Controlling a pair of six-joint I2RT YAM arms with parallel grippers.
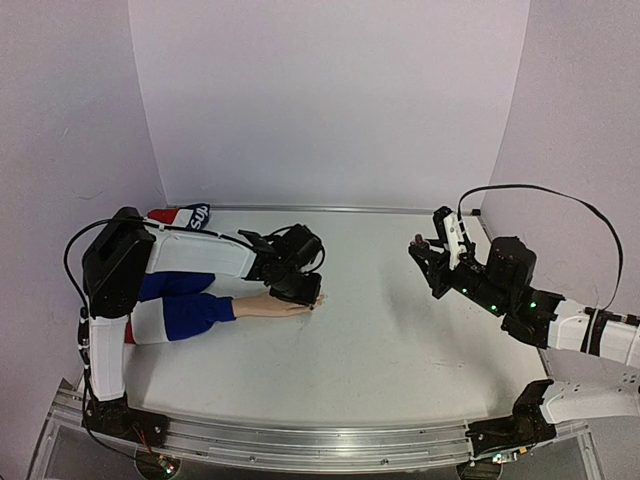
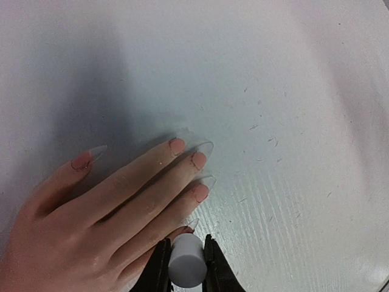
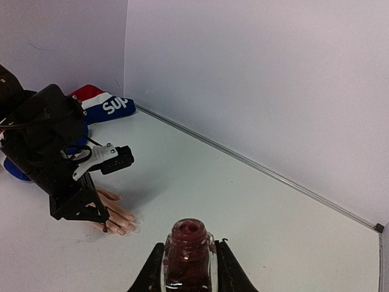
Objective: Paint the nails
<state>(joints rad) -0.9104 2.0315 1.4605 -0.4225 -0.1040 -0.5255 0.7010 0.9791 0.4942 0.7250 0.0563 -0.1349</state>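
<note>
The long, clear-tipped pink nails (image 2: 177,146) of the peach-coloured mannequin hand (image 2: 85,231) fan out just ahead of the left gripper (image 2: 185,267); the hand lies palm-down on the white tabletop (image 2: 292,91), its blue, white and red striped sleeve (image 1: 175,310) trailing behind. That gripper's black fingers are clamped on a small white cylindrical cap (image 2: 186,258) right over the little finger's nail, though anything under the cap is hidden, so contact may be there but is unclear. Well apart to the right, the right gripper (image 3: 189,271) is closed around an open, upright glass bottle (image 3: 189,246) of dark red polish.
</note>
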